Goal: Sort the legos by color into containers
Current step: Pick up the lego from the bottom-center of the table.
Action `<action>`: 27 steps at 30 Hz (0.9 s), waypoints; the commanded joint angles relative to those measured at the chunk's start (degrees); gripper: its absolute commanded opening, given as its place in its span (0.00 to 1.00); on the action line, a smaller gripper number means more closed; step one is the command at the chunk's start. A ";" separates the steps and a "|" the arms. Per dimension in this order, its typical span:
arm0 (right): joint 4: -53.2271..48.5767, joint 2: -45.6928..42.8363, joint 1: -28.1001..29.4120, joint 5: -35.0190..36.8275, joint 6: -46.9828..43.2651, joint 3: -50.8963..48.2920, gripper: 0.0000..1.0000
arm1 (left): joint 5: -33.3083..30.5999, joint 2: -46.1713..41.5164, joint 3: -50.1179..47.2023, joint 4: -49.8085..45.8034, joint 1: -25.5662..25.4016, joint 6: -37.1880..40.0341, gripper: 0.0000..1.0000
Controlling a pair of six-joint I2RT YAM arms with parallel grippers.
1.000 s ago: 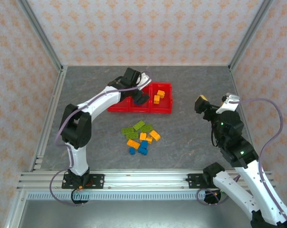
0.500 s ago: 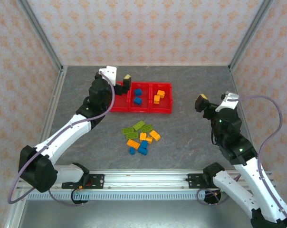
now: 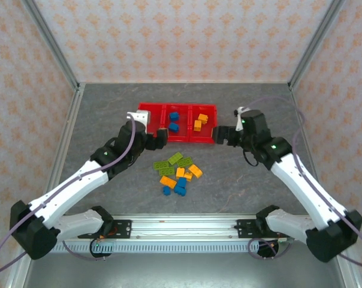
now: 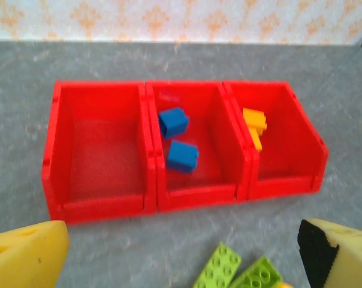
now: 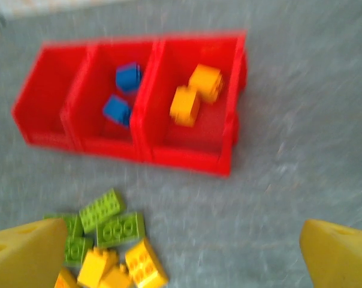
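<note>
Top external view: the loose legos (image 3: 178, 174) lie in a pile at 6 o'clock of the containers (image 3: 205, 140), a little apart from the tray's near wall.
Tool, left: the left gripper (image 3: 159, 138) hangs by the tray's near-left corner, jaws spread wide with nothing between them.
Tool, right: the right gripper (image 3: 224, 134) hangs by the near-right corner, equally wide and empty.
Bearing: the pile sits at 5 o'clock of the left gripper and at 8 o'clock of the right gripper.
Nearer arm: the left, by my reading; the pile's green edge faces it.
Long axis: the green plate (image 4: 220, 270) runs 7 to 1 o'clock in the left wrist view, so the fingers would probably have to close across that line.
Bins: blue bricks (image 4: 182, 156) in the middle, orange bricks (image 4: 253, 123) on the right, and the left bin (image 4: 103, 156) bare, likely meant for green.
</note>
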 commanded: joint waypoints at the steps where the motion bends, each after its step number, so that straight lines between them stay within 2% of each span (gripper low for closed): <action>1: -3.45 3.32 0.63 -9.09 -0.61 -1.66 0.96 | 2.16 -4.89 -2.69 -9.38 -0.33 -6.51 0.99; 5: -4.45 8.76 5.95 -6.25 -2.89 -2.19 0.95 | 4.30 -9.36 -4.46 -13.86 -0.50 -6.42 0.99; 8: -6.66 12.63 12.55 -0.27 -7.41 -2.09 0.97 | 3.42 -11.85 -4.89 -16.51 -0.59 -7.11 0.99; 10: -5.64 14.17 16.79 5.80 -10.31 -2.85 0.97 | 5.16 -13.70 -5.63 -16.05 -0.58 -7.22 0.99; 11: -4.65 14.44 17.71 6.99 -11.65 -3.57 0.97 | 5.80 -14.44 -6.12 -15.76 -0.59 -7.25 0.99; 13: -1.90 14.31 18.41 7.83 -15.16 -5.70 0.98 | 3.19 -15.85 -6.55 -16.69 -0.59 -8.65 0.99; 15: 2.55 12.53 18.45 6.48 -18.73 -8.75 0.98 | -2.19 -18.40 -7.10 -18.34 -0.61 -11.06 0.99; 16: 4.71 11.45 18.39 5.15 -20.86 -10.23 0.98 | -2.39 -19.88 -7.72 -18.12 -0.59 -11.27 0.99; 22: 11.75 8.98 18.70 -0.48 -32.62 -15.64 1.00 | 7.53 -29.38 -12.03 -11.69 -0.59 -7.31 0.99; 27: 13.59 12.83 18.82 -0.07 -35.95 -16.79 0.99 | 7.65 -30.33 -13.69 -10.78 -0.59 -7.37 0.99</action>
